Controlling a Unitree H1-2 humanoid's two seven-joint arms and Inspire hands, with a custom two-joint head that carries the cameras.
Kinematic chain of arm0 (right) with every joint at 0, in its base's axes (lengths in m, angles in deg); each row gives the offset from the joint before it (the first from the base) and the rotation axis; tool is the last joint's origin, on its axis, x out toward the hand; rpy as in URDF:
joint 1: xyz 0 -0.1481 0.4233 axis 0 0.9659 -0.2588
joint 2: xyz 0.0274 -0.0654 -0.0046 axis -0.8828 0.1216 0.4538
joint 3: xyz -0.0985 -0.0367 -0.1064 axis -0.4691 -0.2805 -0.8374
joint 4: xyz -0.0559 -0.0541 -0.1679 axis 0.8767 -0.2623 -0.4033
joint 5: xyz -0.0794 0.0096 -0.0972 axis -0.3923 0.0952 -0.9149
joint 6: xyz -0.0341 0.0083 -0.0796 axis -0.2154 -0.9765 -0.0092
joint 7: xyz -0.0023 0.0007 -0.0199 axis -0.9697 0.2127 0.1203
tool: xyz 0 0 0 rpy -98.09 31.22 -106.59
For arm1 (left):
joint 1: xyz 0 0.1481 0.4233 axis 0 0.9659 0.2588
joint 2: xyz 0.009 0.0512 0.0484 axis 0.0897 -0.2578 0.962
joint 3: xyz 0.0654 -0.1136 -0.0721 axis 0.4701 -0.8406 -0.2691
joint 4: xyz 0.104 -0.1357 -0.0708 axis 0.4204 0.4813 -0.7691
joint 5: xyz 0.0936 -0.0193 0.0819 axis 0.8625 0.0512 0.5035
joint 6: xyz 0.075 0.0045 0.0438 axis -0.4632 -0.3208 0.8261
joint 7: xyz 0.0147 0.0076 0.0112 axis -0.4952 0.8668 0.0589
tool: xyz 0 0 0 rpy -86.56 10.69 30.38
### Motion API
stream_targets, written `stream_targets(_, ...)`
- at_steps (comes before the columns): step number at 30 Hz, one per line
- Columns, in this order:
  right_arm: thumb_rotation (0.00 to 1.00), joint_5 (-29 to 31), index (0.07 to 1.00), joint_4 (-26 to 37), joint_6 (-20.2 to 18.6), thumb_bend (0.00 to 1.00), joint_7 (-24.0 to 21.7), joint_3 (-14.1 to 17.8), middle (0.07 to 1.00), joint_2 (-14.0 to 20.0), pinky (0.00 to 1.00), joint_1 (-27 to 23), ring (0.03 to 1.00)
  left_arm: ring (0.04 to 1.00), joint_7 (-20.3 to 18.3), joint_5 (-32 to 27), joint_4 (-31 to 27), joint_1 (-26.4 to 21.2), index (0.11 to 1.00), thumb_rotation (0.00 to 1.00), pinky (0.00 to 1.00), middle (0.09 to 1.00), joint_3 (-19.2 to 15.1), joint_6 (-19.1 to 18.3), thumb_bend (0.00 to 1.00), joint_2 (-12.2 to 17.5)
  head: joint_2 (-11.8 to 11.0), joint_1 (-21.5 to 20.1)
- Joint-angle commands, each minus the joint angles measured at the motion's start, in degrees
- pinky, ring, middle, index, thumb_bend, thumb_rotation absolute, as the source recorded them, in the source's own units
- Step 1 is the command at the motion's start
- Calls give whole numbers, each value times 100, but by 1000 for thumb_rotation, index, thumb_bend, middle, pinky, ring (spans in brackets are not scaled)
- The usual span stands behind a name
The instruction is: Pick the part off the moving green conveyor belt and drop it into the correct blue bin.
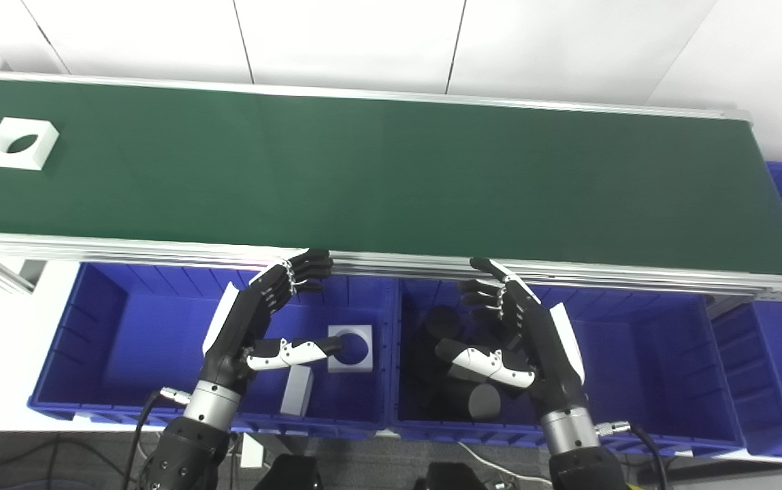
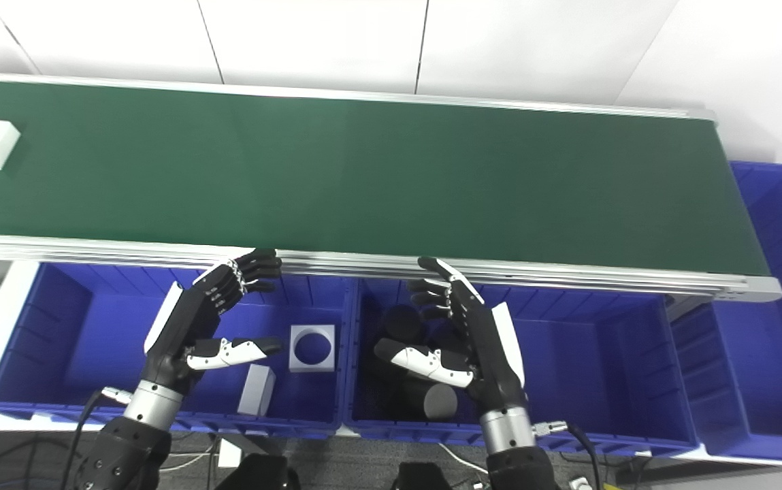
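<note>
White part (image 1: 20, 143) rides belt's (image 1: 391, 177) far left, path unobstructed

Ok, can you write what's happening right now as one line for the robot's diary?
white block: far left on belt | left hand: open, over left bin | right hand: open, over middle bin | pick: not yet
</note>
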Motion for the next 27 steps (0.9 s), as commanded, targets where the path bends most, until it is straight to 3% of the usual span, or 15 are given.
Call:
stream_targets(1,360,-35,832,127,297,789,-4,-3,711,-16,620,-59,685,747,-17,-21,-127,-54,769,243,703,771,4,196,801,-13,-6,4)
stream_targets(27,377,-28,837,169,235,778,-74,13,704,14,624,-61,683,749,-44,-55,-143,-58,771,246,703,773,17,148,802,-11,16,24)
